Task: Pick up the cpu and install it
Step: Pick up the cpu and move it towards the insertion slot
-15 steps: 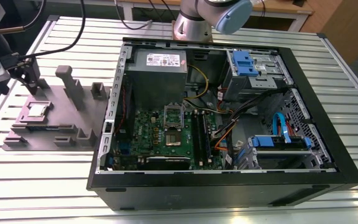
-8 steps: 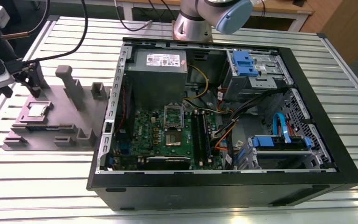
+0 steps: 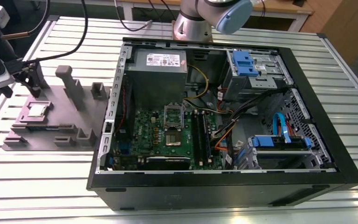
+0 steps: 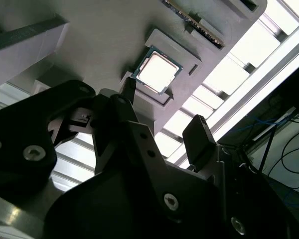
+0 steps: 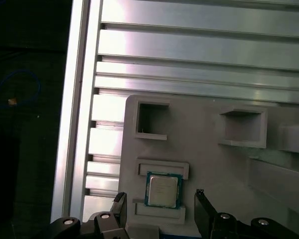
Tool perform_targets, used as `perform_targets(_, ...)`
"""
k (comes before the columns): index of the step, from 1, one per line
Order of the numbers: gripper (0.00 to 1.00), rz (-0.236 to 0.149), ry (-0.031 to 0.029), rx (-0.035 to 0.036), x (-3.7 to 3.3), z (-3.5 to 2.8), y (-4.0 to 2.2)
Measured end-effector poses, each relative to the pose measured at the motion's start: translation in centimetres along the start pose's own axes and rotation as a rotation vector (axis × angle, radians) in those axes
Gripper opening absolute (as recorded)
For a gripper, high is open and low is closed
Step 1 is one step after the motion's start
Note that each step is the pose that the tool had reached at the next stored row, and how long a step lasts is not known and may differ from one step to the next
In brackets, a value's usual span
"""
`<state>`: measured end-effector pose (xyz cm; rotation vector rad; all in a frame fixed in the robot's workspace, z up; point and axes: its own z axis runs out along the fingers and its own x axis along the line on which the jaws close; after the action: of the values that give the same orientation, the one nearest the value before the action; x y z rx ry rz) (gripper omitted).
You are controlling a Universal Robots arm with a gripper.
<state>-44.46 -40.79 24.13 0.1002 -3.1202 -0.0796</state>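
Currently the fingers are spread wide w/ nothing btwn the pads, so the gripper holds nothing. In both wrist views the two fingers sit either side of the cpu, apart from it and not touching as far as I can tell. The cpu lies flat, shiny side up, in its square pocket on the grey holder, near the holder's edge that faces the bench edge at the exterior view's left. The holder sits on the bench just beside the computer case.

Step in hand, imo: lining up for the pick, grasp not yet made. A good grasp calls for fingers centred on opposite chip edges, level, and low enough to catch the thin rim w/o scraping the pocket walls. The board w/ its socket lies inside the case, well apart from the gripper.

Hard to tell: how high the fingertips are above the cpu, and whether the socket is open. Finger roots are cut off in the wrist views, and the near case wall hides the board's lower edge.
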Motion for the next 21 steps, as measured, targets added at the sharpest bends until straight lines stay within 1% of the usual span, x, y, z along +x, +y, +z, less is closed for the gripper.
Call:
perform_targets(4, 0.65, 0.000, 0.0000, 0.0000, 0.00, 0.01, 0.00)
perform_targets(7, 0.65, 0.000, -0.0003, -0.0002, -0.03, 0.26, -0.11)
perform_targets(11, 0.65, 0.000, 0.0000, 0.0000, -0.14, 0.91, -0.37)
perform_targets(13, 0.65, 0.000, 0.0000, 0.0000, -0.27, 1.26, -0.40)
perform_targets(21, 0.65, -0.008, 0.0004, 0.0001, -0.31, 2.73, -0.51)
